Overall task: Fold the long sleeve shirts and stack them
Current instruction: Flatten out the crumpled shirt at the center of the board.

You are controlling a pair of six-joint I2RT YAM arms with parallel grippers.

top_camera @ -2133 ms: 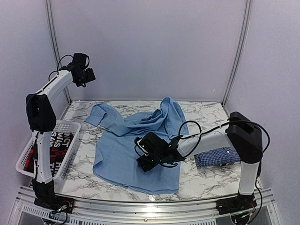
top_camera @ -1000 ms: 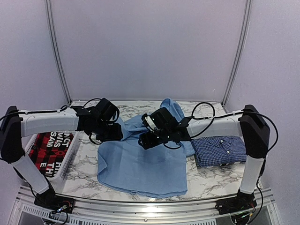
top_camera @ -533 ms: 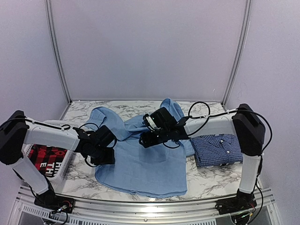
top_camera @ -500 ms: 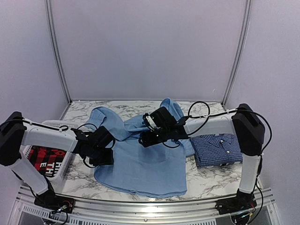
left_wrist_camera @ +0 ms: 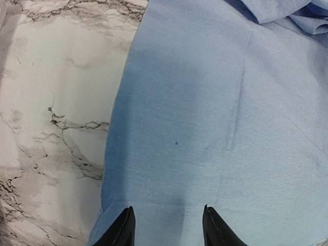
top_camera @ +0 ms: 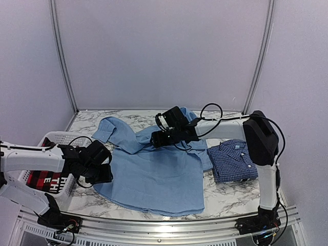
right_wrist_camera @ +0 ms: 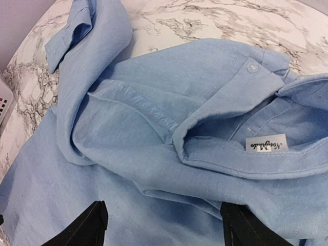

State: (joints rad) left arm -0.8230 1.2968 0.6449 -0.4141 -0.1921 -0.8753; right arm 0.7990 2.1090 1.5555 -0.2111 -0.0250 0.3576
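My left gripper (left_wrist_camera: 166,228) hovers with its jaws apart and nothing between them. It sits just over the near-left edge of the light blue shirt (top_camera: 154,174), where cloth meets bare table (left_wrist_camera: 51,128). My right gripper (right_wrist_camera: 163,223) is spread wide and holds nothing either. It hangs above the rumpled upper part of that shirt, near the collar (right_wrist_camera: 241,154) with its white label.

The blue shirt lies open across the middle of the table. Its near part is fairly flat, but the top is bunched and 1 sleeve (top_camera: 110,128) trails off to the far left. Close beside it on the right, the checked shirt (top_camera: 233,161) lies folded into a neat rectangle. Out past my left arm, a white basket (top_camera: 61,136) holds a red-and-black garment (top_camera: 43,179).

I judge that 1 of the 2 shirts is done. The blue one has not yet had a single fold. I need to smooth the top, bring in sleeves and sides, fold it up, then stack it with the checked shirt. So I am half way at best.
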